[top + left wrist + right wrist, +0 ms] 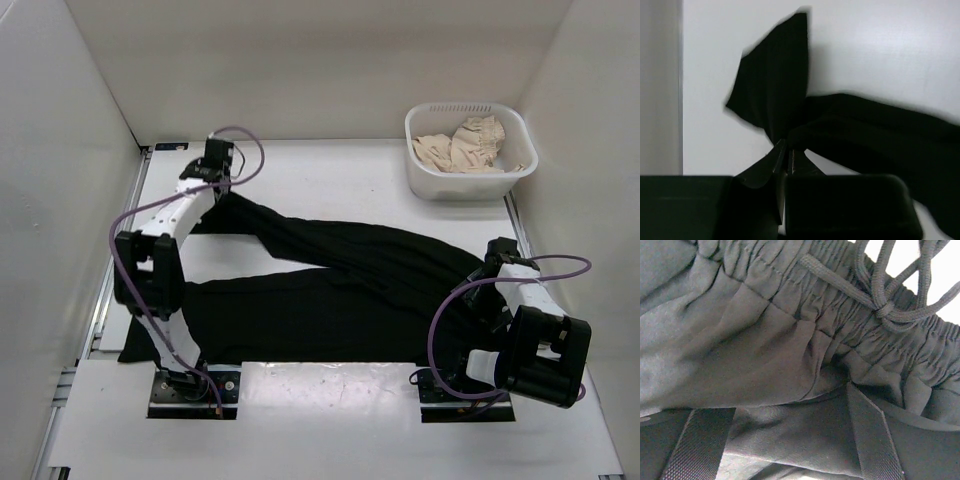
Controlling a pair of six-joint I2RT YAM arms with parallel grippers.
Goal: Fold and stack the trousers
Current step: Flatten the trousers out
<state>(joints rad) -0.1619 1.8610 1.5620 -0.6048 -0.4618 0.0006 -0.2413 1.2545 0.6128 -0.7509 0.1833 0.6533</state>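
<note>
White basket (470, 185) – beige cloth (460, 150) – beyond trousers (340, 285)

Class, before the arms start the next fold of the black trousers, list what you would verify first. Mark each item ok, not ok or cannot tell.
1. left gripper shut on a leg end of the trousers: ok.
2. right gripper closed on the waistband: not ok, jaws stand open with fabric between them.
3. drawstring away from the right fingers: ok.
4. Near leg lying flat on the table: cannot tell, the left arm hides part of it.
5. basket with the beige cloth apart from the trousers: ok.
</note>
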